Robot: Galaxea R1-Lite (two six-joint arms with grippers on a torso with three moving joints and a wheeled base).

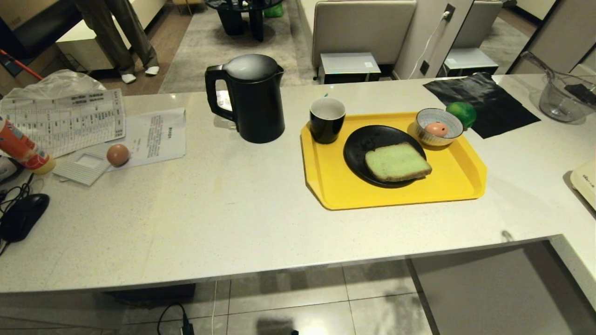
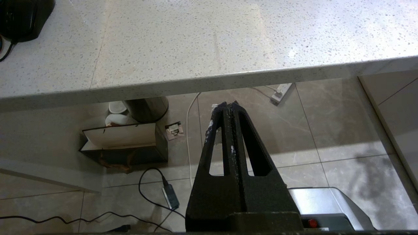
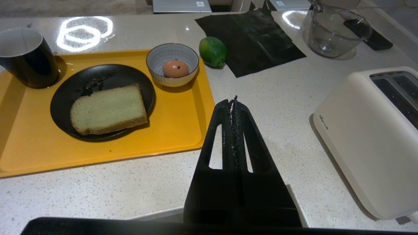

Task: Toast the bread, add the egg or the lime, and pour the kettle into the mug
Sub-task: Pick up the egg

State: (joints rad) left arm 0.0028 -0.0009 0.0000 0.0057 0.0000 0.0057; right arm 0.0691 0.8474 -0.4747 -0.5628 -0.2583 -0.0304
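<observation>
Almost no text here can be read. The printed sheet [image 1: 65, 118] at the counter's left carries a table with many small characters, but they are too small to make out. The white paper [image 1: 156, 135] beside it has a short heading and some lines of print, also illegible. The orange tube [image 1: 21, 149] shows a label that cannot be read. The white toaster [image 3: 369, 137] bears a small dark logo on its side, too tiny to read.
</observation>
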